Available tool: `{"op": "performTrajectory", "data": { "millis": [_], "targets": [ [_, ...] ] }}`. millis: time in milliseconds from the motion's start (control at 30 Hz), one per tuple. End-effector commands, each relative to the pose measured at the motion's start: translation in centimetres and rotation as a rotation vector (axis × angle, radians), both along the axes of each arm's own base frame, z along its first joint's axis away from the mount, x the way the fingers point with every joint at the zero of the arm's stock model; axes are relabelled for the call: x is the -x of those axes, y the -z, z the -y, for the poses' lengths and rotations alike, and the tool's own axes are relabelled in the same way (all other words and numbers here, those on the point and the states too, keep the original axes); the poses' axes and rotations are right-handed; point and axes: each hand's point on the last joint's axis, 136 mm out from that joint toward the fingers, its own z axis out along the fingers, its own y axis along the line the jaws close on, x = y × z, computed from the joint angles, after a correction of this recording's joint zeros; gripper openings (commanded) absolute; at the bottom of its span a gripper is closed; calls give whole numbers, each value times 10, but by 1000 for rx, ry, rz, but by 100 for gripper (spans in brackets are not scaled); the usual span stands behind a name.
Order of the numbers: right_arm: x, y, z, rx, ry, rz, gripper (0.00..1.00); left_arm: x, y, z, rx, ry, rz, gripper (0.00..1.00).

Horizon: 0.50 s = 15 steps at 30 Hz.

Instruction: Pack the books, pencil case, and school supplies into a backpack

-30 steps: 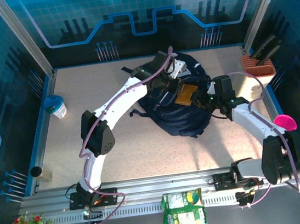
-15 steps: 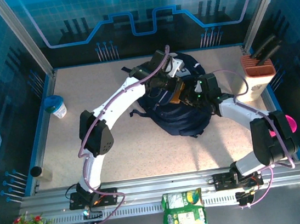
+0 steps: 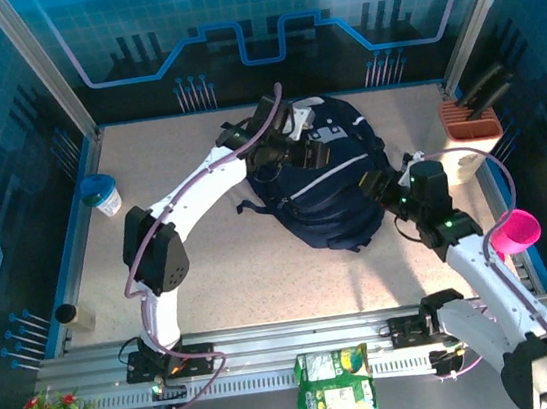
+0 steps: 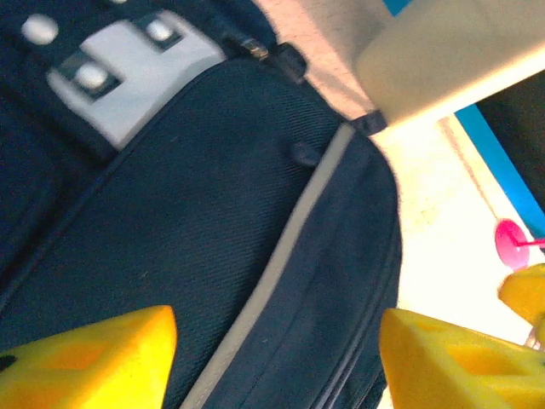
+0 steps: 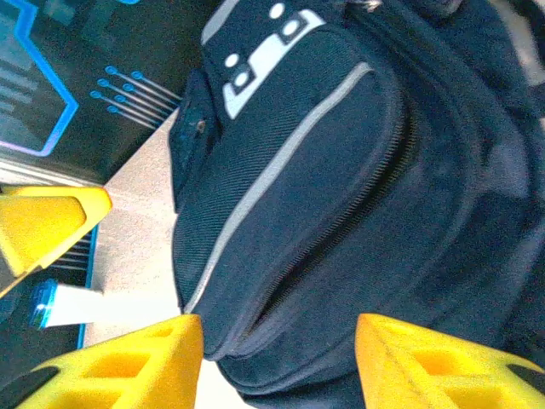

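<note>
The navy backpack point(image 3: 330, 189) lies in the middle of the table, pale stripe and white patch point(image 3: 320, 134) facing up. My left gripper point(image 3: 309, 151) hovers over its upper part, open, with only fabric and the stripe point(image 4: 281, 264) between the yellow fingers point(image 4: 94, 358). My right gripper point(image 3: 385, 190) sits at the backpack's right side, open and empty point(image 5: 277, 362). In the right wrist view the front pocket zipper point(image 5: 341, 221) gapes slightly. The books are out of view.
A pink cup point(image 3: 519, 230) stands by the right wall and a brown holder on a white box point(image 3: 470, 123) at the back right. A white and blue cup point(image 3: 101, 195) is at the left. Green packets point(image 3: 334, 380) lie on the near rail.
The brown item seen in the backpack's opening no longer shows. My right arm has drawn back from the opening toward the near right. My left gripper has shifted slightly left and back.
</note>
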Motion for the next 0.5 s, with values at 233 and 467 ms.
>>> {"op": "performTrajectory", "data": {
  "millis": [233,467],
  "targets": [
    [-2,40,-9,28,-74,-145,65,-8,53,-81,84,-306,-216,68],
    [-11,50,-27,1,-141,-186,74,-14,78,-83,130,-343,-329,63]
  ]
}}
